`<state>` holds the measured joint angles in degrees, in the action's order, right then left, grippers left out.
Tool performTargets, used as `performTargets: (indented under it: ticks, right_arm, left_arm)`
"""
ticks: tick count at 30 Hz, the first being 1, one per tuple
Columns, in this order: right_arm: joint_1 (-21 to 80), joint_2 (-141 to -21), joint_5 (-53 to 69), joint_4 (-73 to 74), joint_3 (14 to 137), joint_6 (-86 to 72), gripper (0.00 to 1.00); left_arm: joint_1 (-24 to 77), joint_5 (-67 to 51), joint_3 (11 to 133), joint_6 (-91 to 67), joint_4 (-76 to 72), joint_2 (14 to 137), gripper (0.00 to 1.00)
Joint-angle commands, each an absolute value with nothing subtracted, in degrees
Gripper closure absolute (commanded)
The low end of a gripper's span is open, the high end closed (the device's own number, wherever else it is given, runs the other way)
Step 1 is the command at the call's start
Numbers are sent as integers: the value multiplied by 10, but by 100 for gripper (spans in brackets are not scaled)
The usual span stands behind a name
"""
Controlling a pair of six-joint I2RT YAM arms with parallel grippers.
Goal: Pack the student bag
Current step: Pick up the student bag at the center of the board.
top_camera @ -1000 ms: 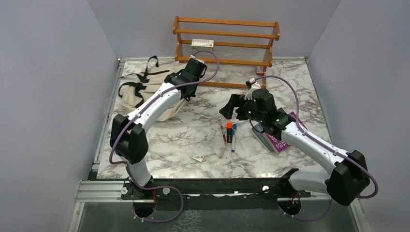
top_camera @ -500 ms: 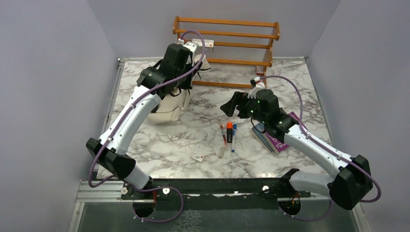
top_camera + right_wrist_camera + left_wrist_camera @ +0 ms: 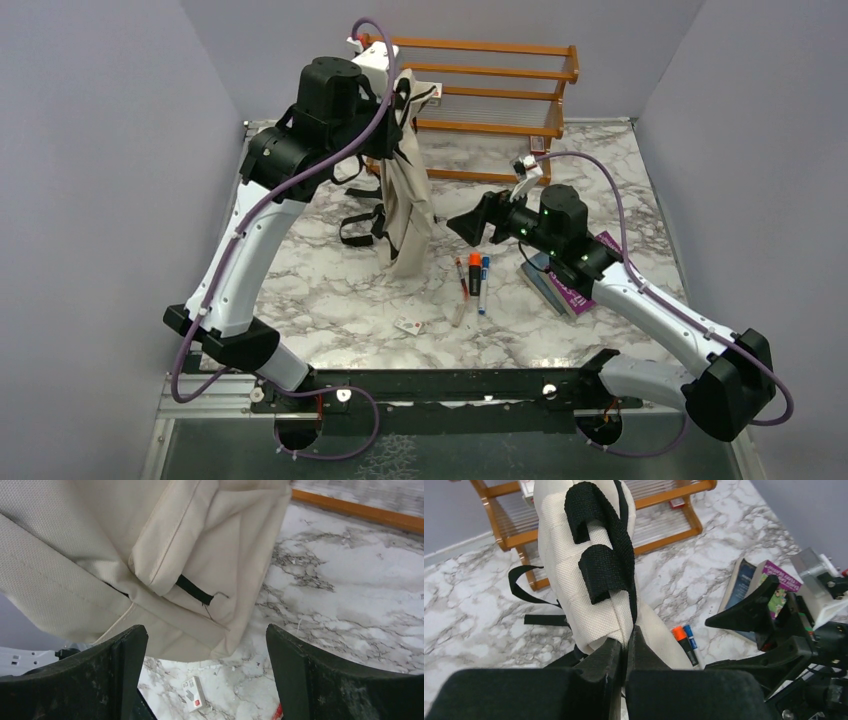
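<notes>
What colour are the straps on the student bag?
Black straps on the cream student bag; left wrist view.

Marble table [image 3: 330, 290] with pens [image 3: 474, 278], book [image 3: 572, 296], card [image 3: 408, 325]

Plainly a robotics lab test cell rather than a home or classroom. Boxed in on three sides by bare grey panels [image 3: 100, 150]. Marble-print desk [image 3: 340, 290] edged with aluminium rail [image 3: 200, 395], with two cabled robot arms [image 3: 240, 260] bolted along its near edge. Staged with school props only: wooden rack [image 3: 500, 72], pens [image 3: 475, 272], a purple book [image 3: 575, 297].
</notes>
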<state>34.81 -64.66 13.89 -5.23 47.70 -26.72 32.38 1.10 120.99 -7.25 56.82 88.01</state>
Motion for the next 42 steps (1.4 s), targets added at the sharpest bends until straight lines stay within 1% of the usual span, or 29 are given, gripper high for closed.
performTargets:
  ticks: [1,6,11,14,19,24,29,36,42]
  right_arm:
    - [350,-635,162,-93,472,-249,7]
    - [350,-628,138,-82,469,-252,8]
    - [351,-594,71,-63,451,-261,8]
    - [350,-579,59,-62,441,-257,8]
    - [350,-575,63,-57,433,-254,8]
    - [351,-579,75,-66,423,-254,7]
    - [350,-597,97,-82,421,-255,7]
    - [350,-628,121,-97,431,-258,7]
    - [350,-672,61,-75,469,-275,7]
  left_arm:
    - [327,-48,1233,-67,479,857,100]
    - [327,-87,1219,-83,442,871,100]
    - [327,-142,1197,-100,393,881,100]
    - [326,-145,1171,-99,376,877,100]
    - [292,-142,1045,-112,332,826,100]
    - [197,-192,881,-146,296,752,100]
    - [147,-184,789,-137,288,694,100]
    - [124,-186,752,-120,272,679,99]
    - [112,-201,753,-108,252,682,96]
